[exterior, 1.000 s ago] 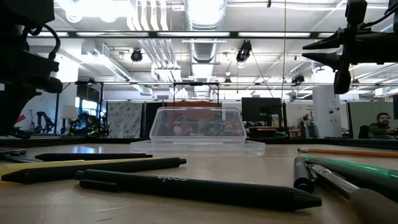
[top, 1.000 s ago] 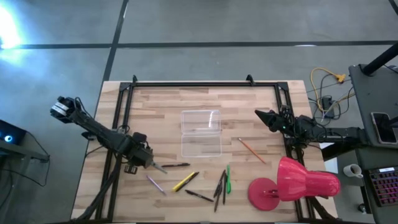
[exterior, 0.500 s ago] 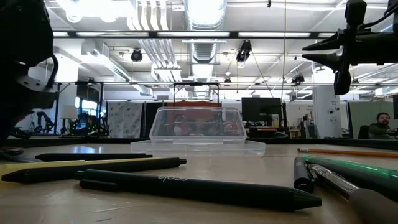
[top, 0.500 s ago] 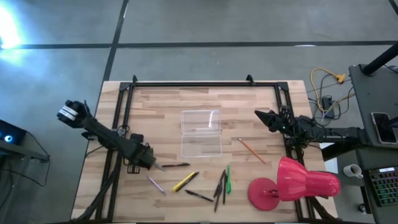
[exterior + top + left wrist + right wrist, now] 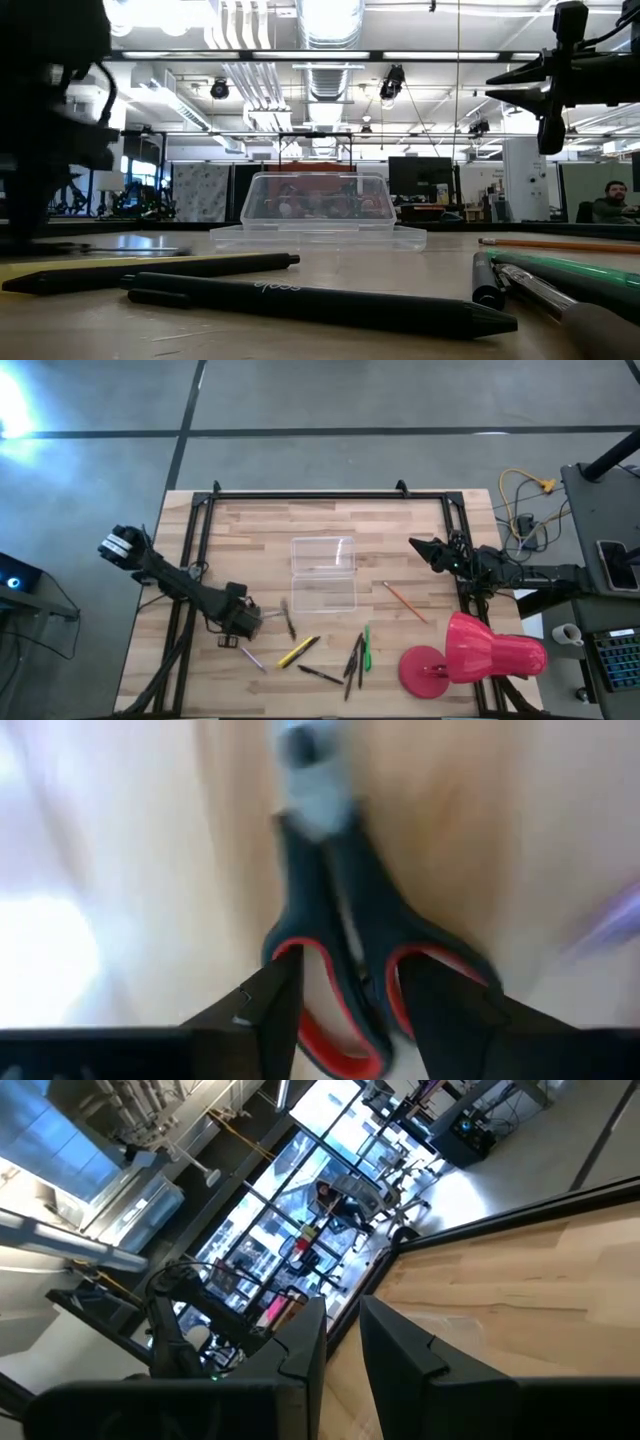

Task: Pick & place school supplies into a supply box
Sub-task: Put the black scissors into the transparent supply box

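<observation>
The red-and-black-handled scissors (image 5: 350, 910) lie flat on the wood. Their pale blades (image 5: 266, 614) stick out from under my left gripper (image 5: 243, 622) toward the table's right. That gripper (image 5: 350, 970) points down over the handle loops, fingers apart. The clear supply box (image 5: 323, 573) stands open mid-table. A dark pen (image 5: 288, 618), a yellow marker (image 5: 297, 651), a green pen (image 5: 366, 648) and an orange pencil (image 5: 405, 602) lie around it. My right gripper (image 5: 414, 544) waits by the right rail with a narrow gap and nothing in it. My left gripper comes at the scissors from above, pointing down. One fingertip (image 5: 282, 982) is over the left handle loop (image 5: 300, 1010) and the other over the right loop (image 5: 395, 982). The scissors stay flat on the table. I cannot tell whether the fingers pinch the handle.
A big red lamp (image 5: 470, 652) stands at the near right corner. A black metal frame (image 5: 215, 495) runs along the table's far edge and both sides. More dark pens (image 5: 352, 657) and a pale pen (image 5: 251, 657) lie near the front edge. Bare wood lies beyond the box.
My left gripper has gone toward the table's right edge and down onto the scissors' handle. The scissors have slid a little to the right. The dark pen beside their blades has turned from lying left-to-right to pointing near-to-far.
</observation>
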Motion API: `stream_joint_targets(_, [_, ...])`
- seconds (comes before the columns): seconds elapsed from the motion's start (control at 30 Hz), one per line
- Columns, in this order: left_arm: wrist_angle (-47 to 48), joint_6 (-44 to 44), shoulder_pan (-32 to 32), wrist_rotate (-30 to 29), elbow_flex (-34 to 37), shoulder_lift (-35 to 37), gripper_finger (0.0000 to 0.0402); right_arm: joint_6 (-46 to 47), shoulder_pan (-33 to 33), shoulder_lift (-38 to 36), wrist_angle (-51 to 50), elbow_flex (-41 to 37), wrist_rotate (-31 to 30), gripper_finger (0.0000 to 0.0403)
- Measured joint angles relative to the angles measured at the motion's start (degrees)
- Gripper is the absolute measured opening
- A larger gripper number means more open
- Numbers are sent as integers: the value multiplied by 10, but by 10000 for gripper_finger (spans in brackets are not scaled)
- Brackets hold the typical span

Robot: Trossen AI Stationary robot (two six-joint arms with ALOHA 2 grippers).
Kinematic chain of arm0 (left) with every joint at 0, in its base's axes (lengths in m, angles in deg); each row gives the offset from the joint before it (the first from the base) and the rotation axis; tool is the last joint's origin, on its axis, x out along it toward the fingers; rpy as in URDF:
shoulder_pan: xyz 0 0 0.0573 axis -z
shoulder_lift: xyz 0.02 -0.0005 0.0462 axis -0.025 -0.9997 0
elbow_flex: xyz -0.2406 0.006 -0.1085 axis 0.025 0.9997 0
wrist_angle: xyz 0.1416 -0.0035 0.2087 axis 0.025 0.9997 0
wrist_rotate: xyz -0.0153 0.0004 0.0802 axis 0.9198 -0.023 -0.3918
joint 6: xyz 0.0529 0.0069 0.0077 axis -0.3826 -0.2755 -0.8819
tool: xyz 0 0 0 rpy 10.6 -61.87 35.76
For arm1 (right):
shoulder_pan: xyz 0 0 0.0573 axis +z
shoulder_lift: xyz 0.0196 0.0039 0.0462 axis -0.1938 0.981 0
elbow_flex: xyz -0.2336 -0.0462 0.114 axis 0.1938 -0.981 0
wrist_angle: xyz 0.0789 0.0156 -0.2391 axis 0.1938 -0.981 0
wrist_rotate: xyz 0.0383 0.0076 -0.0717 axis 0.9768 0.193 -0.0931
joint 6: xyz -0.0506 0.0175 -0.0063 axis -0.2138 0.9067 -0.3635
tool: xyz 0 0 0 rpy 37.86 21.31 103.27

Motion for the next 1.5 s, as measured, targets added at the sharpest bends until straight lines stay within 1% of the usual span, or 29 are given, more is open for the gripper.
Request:
stream_joint_targets(0.2, [-54, 14, 0, 0, -2, 61, 133, 0, 0, 0, 0, 0, 1, 59])
stream_joint_targets(0.43, [-42, 117, -1, 0, 2, 86, 132, -4, 0, 0, -6, 0, 1, 59])
stream_joint_targets(0.63, [-40, 232, 5, 2, 3, 66, 132, 5, 0, 0, -28, 0, 1, 59])
stream_joint_targets(0.73, [-40, 262, 16, 3, 3, 48, 132, 5, 0, 0, -28, 0, 1, 59])
stream_joint_targets(0.9, [-42, 274, 30, 3, 3, 6, 132, 5, 0, 0, -28, 0, 1, 59])
stream_joint_targets(1.1, [-51, 275, 32, 4, 2, -48, 130, 4, 0, 0, -31, 0, 1, 59])
stream_joint_targets(1.2, [-58, 277, 32, 4, 2, -71, 111, 5, 0, 0, -39, 0, 1, 59])
stream_joint_targets(1.33, [-57, 285, 33, 5, 1, -90, 60, 7, 0, 0, -47, 0, 1, 59])
stream_joint_targets(1.5, [-61, 286, 32, 4, 4, -81, 59, 7, 0, 0, -47, 0, 1, 59])
